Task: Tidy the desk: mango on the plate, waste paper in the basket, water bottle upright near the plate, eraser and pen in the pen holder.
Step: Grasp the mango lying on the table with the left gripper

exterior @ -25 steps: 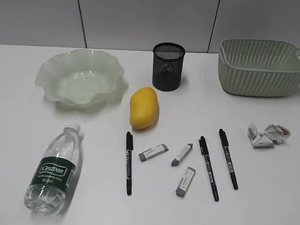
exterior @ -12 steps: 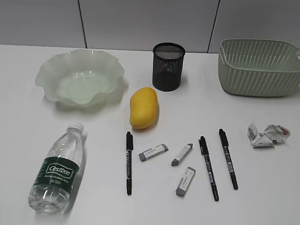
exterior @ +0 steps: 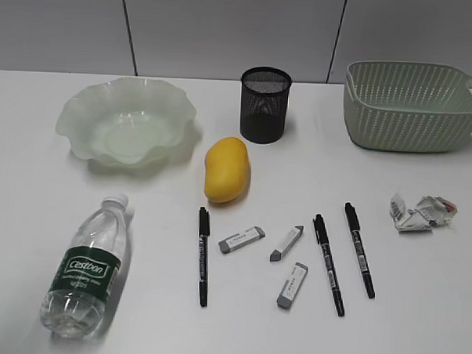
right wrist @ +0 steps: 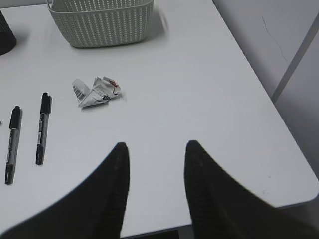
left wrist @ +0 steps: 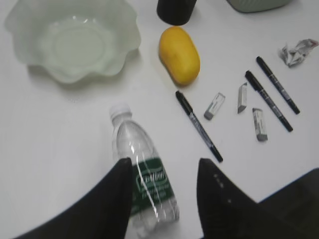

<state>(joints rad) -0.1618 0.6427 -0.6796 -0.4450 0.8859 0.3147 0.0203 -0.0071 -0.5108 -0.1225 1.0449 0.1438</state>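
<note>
A: Where do items sit relative to the plate [exterior: 125, 122]?
B: Bottle [exterior: 85, 266] lies flat on the bench [exterior: 418, 310] in front of it; mango [exterior: 226, 169] to its right, paper wad [exterior: 421, 211] far right.
A: Pincers?
B: Left pincer [left wrist: 162, 172] gapes above the bottle, apart from it. Right pincer [right wrist: 153, 154] spread, empty.

Clear glossy plastic water bottle [exterior: 84, 271], black wire-mesh pen holder [exterior: 264, 104], smooth mango [exterior: 225, 169].

Grey panelled wall [exterior: 227, 28] behind — 2 dark vertical seams. Grey floor [right wrist: 304, 99] beside the table edge — a thin pole.
</note>
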